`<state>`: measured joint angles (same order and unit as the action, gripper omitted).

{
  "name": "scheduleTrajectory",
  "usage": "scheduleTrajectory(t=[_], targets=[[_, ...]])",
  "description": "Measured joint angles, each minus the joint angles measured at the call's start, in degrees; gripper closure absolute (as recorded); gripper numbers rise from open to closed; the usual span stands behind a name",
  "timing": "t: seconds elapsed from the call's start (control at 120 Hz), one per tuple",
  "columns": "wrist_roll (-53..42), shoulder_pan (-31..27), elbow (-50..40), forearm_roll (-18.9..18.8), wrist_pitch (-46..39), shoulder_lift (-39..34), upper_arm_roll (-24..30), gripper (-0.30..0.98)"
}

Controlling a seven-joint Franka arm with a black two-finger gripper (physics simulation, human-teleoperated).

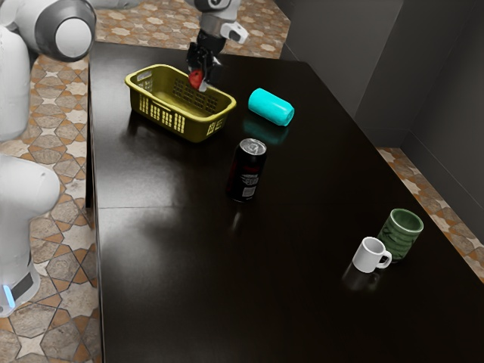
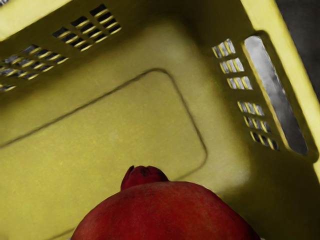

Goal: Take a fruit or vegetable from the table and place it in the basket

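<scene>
Here's the tool [image 1: 200, 79], gripping the red pomegranate [image 1: 196, 78] above the floor of the yellow basket [image 1: 200, 131]; black can [image 1: 246, 172] standing upright on the table [image 1: 166, 265]; cyan cylinder [image 1: 270, 107] lying on its side; white mug [image 1: 368, 255] right beside the green cup [image 1: 401, 233]!

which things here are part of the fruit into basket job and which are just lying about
Part of the job:
- red fruit, held over the basket
- yellow basket
- tool

Just lying about:
- turquoise cylinder
- black can
- white mug
- green cup
</scene>
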<state>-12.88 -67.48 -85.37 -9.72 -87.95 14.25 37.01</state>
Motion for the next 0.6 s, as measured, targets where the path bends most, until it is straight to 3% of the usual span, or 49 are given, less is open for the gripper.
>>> scheduleTrajectory(t=[0.25, 0.342, 0.467, 0.508, 0.533, 0.6], targets=[[-5.5, -1.2, 3.4, -0.1, -1.8, 5.7, -1.8, 0.33], [-7.1, -1.0, 3.4, 0.4, -2.0, 5.8, -1.8, 0.17], [-8.9, 0.4, 3.1, 0.8, -2.2, 4.1, -1.7, 0.07], [-8.9, 5.3, 2.9, 1.0, -2.1, 0.9, -2.2, 0.05], [-8.6, 11.8, 2.8, 1.4, -2.0, -1.6, -4.7, 0.04], [-7.0, 41.3, 2.5, 2.7, -1.8, -6.8, -21.3, 0.03]])
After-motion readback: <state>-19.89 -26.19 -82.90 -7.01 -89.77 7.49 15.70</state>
